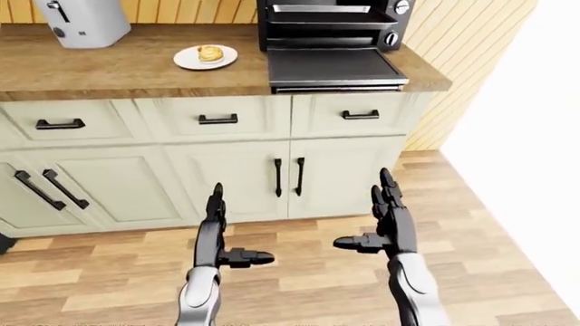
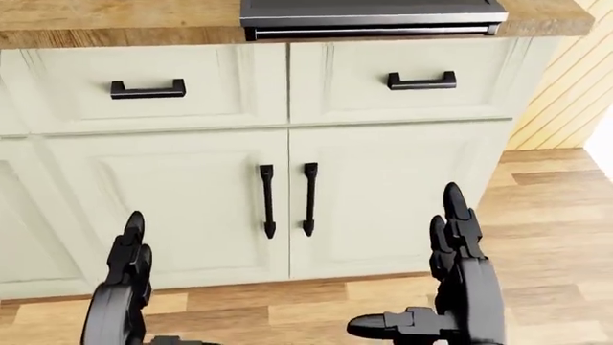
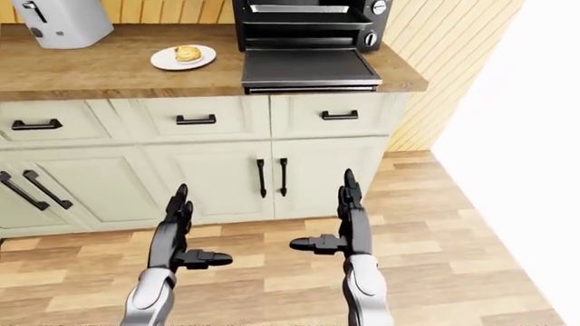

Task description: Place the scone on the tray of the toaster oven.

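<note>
Currently I've got both hands low in the eye views, over the wood floor [image 1: 299, 272]. Left hand [image 1: 215, 238] is spread, fingers straight up, thumb out to the right, holding nothing. Right hand [image 1: 389, 227] is the same, thumb pointing left, empty. They're well apart from each other and short of the cabinets.

Past them, cream cabinet doors [image 1: 263, 180] with black vertical handles, drawers [image 1: 217, 119] above with black bar pulls. On top, a wooden counter [image 1: 117, 68].

Scone [image 1: 211, 52] sits on a small white plate [image 1: 192, 61] on the counter, just left of the toaster oven [image 1: 331, 24]. Oven door [image 1: 334, 66] is folded down flat, overhanging the counter edge. I can see a rack inside; tray itself I can't make out. Grey appliance [image 1: 81, 20] at top left of the counter, well apart from the plate.
</note>
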Tool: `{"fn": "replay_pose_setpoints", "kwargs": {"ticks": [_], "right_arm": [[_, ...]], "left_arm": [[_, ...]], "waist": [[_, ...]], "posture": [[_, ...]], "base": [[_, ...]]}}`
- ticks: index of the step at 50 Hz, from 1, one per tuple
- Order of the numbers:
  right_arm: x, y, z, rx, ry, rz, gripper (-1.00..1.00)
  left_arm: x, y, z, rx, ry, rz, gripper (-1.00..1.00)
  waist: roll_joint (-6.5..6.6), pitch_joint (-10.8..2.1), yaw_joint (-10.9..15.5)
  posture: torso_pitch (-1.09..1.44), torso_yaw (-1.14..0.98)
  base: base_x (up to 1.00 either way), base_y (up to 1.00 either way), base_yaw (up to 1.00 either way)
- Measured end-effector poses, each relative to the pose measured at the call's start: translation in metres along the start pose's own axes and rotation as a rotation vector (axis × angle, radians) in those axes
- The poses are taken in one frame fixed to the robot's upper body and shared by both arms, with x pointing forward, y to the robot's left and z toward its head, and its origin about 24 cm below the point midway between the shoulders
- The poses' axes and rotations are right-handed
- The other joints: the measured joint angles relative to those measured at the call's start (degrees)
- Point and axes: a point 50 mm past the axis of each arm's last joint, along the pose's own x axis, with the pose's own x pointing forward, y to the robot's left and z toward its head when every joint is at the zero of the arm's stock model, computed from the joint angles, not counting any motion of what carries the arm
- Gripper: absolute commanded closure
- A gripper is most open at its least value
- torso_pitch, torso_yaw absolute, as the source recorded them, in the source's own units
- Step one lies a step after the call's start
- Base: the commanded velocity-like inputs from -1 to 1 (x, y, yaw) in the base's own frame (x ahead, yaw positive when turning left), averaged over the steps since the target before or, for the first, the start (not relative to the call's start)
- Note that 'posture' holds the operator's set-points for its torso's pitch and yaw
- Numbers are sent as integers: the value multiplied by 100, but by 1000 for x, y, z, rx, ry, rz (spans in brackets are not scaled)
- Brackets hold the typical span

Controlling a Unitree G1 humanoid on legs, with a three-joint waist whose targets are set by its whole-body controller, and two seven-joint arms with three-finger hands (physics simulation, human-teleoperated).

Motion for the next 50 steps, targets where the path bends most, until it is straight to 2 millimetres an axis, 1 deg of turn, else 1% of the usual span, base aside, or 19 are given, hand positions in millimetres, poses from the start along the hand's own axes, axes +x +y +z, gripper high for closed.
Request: {"fn": "replay_pose_setpoints", "kwargs": {"ticks": [1,4,7,9,11,14,15,19,21,23,25,27,32,36,38,40,44,48,50], "right_arm": [[0,1,0,0,1,4,-100],[-3,-4,-7,-10,33,-10,-100],[-4,-9,-10,-13,50,-32,-100],[-3,-9,-7,-14,33,-32,-100],[-2,-3,-6,-4,22,-14,-100],[-3,3,-9,-3,38,16,-100],[-3,3,-9,-4,39,18,-100],[-1,1,-3,-7,13,9,-100],[-1,0,-1,-11,2,6,-100],[-1,-6,-2,-18,9,-12,-100],[-4,-9,-7,-17,31,-31,-100],[-4,-9,-8,-19,37,-32,-100],[-2,-5,-4,-21,15,-13,-100],[-2,-5,-3,-22,9,-10,-100],[-2,1,-6,-12,22,7,-100],[-3,3,-9,-12,36,19,-100],[-3,-1,-8,-13,36,6,-100],[-2,-2,-5,-9,17,-4,-100],[-1,-1,-3,-6,8,-1,-100]], "left_arm": [[0,1,0,1,1,3,-100],[-3,-5,-9,-8,44,-13,-100],[-2,-8,-9,-7,48,-30,-100],[0,-7,-4,-6,22,-28,-100],[1,-2,-1,2,5,-12,-100],[0,3,-3,3,14,11,-100],[-1,3,-4,3,16,13,-100],[-1,1,-2,2,11,5,-100],[0,0,-1,2,8,0,-100],[-1,-7,-4,-8,20,-18,-100],[-1,-10,-6,-9,36,-36,-100],[-1,-9,-6,-8,34,-35,-100],[1,-4,1,-6,-1,-17,-100],[0,-5,1,-5,-2,-18,-100],[0,1,-3,3,14,-2,-100],[-2,3,-6,3,29,11,-100],[-1,1,-5,1,26,6,-100],[0,-1,-3,0,17,-5,-100],[0,-1,-2,2,12,-3,-100]], "waist": [[-103,-23,25],[152,36,-105],[346,16,-136],[588,2,-146],[562,22,-83],[602,-3,-62],[557,-13,-63],[158,46,-45],[-89,9,-59],[12,39,-149],[-35,12,-192],[4,-13,-204],[344,30,-206],[717,-69,-213],[605,-44,-160],[571,-5,-128],[358,10,-111],[347,-46,-86],[296,-70,-53]], "posture": [[0,0],[0,0],[0,0],[0,0],[0,0],[0,0],[0,0],[0,0],[0,0],[0,0],[0,0],[0,0],[0,0],[0,0],[0,0],[0,0],[0,0],[0,0],[0,0]], "base": [[6,0,0],[11,0,0],[13,0,0],[13,0,0],[14,0,0],[14,2,0],[13,12,0],[13,12,0],[14,12,0],[14,12,0],[14,12,0],[14,12,0],[14,18,0],[14,27,0],[15,28,0],[14,28,0],[14,17,0],[14,1,0],[14,0,0]]}}
